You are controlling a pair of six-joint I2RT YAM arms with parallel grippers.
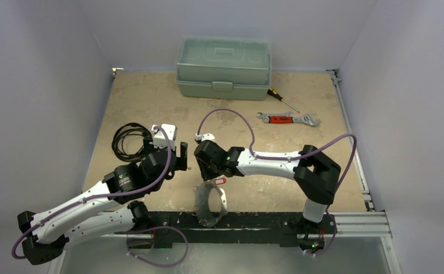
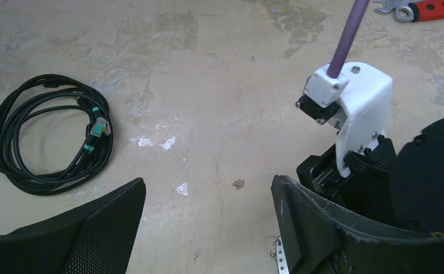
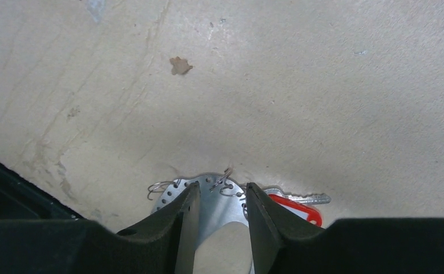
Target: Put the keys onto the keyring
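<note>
The keyring (image 1: pixel 223 200) is a flat silver oval band with small holes and thin wire rings along it, lying at the table's near edge. In the right wrist view the keyring (image 3: pixel 217 198) lies just under my right gripper (image 3: pixel 222 185), whose fingers stand a little apart over its band. A silver key with a red tag (image 3: pixel 299 209) lies beside the right finger; it also shows in the top view (image 1: pixel 220 181). The blue-tagged key is out of view. My left gripper (image 2: pixel 208 182) is wide open and empty over bare table, close to the left of the right gripper (image 1: pixel 204 171).
A coiled black cable (image 1: pixel 129 140) lies left of the left gripper (image 1: pixel 183 158). A green toolbox (image 1: pixel 223 67) stands at the back. A screwdriver (image 1: pixel 281 98) and a red-handled wrench (image 1: pixel 288 119) lie at the back right. A black rail (image 1: pixel 254 220) marks the near edge.
</note>
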